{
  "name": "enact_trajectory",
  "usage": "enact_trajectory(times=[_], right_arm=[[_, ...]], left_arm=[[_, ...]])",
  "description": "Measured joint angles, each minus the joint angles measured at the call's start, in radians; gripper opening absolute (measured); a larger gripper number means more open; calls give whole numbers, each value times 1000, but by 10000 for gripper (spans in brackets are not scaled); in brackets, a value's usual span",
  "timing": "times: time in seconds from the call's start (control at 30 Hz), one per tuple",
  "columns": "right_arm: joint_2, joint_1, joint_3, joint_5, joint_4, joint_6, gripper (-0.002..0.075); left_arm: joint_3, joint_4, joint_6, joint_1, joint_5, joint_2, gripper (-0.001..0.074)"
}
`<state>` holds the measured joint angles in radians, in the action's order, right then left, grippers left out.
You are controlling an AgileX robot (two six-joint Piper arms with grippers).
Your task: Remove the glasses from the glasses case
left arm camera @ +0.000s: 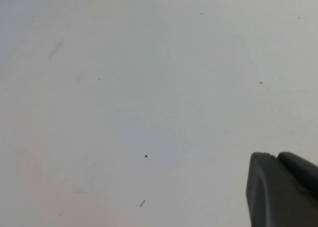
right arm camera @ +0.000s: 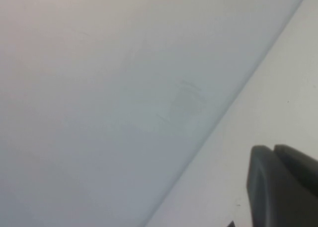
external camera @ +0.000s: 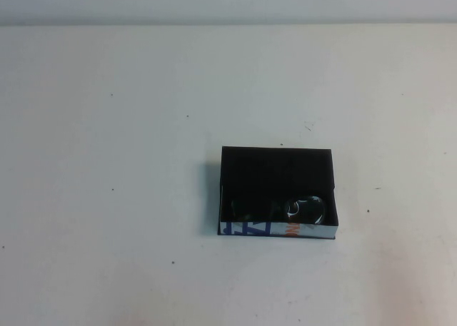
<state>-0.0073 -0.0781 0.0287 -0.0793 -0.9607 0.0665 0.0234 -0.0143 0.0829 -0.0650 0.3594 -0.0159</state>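
The glasses case (external camera: 275, 170) is an open black box lying right of the table's middle in the high view; its near white side (external camera: 246, 229) bears blue and orange letters. The dark glasses (external camera: 307, 209) lie inside it along the near wall, with one greyish lens showing at the right. Neither arm shows in the high view. My left gripper (left arm camera: 276, 155) shows only in the left wrist view, shut and empty over bare table. My right gripper (right arm camera: 272, 147) shows only in the right wrist view, shut and empty, near the table's edge. The case is in neither wrist view.
The white table (external camera: 128, 162) carries only small dark specks around the case. The right wrist view shows the table's edge (right arm camera: 233, 100) running diagonally, with a grey surface beyond it.
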Motion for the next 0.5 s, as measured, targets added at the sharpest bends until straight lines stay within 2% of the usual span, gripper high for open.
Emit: enact_trajectory(times=[0.1,0.23,0.5], right_arm=[[0,0,0,61,58,-13,-18],[13,0,-28,243,194,-17,-18],[346,0,-412,533,696,-53,-18]], left_arm=[[0,0,0,0,0,0,-4],[0,0,0,0,0,0,-4],[0,0,0,0,0,0,-4]])
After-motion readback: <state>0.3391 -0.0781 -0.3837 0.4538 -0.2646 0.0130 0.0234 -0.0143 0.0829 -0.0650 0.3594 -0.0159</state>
